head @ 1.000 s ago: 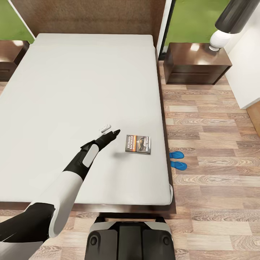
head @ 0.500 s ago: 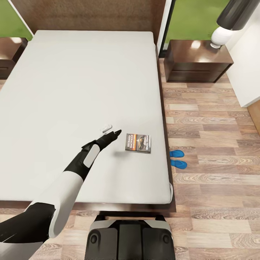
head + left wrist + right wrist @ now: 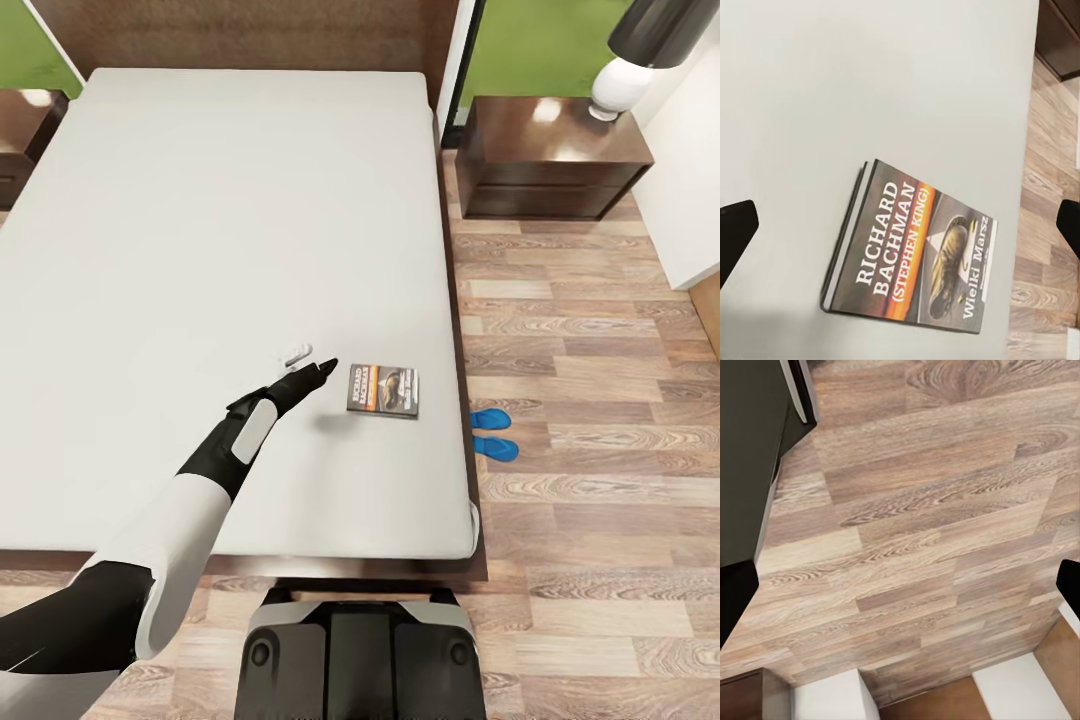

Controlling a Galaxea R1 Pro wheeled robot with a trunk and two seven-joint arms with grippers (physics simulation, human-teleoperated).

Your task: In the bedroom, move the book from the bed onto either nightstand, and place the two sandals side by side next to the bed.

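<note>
The book [image 3: 383, 389] lies flat on the light-grey bed [image 3: 230, 230], near its right edge, its dark cover with an orange band facing up. My left gripper [image 3: 320, 372] hovers just left of the book, pointing at it. In the left wrist view the book [image 3: 915, 255] lies beneath the open gripper, whose dark fingertips [image 3: 735, 232] stand wide apart. Two blue sandals [image 3: 491, 418] [image 3: 496, 448] lie close together on the floor by the bed's right side. One nightstand [image 3: 555, 158] stands right of the headboard. My right gripper's fingertips [image 3: 735, 600] are spread over bare wood floor.
A lamp [image 3: 620, 85] with a white base stands on the right nightstand. A second nightstand [image 3: 25, 130] sits at the bed's far left. The right wall is white. My base [image 3: 360, 650] is at the bed's foot. Wood floor [image 3: 580, 340] runs along the right.
The whole head view has shifted slightly, so the bed and nightstands sit a little higher in the picture. My left arm and the book keep the same places relative to each other.
</note>
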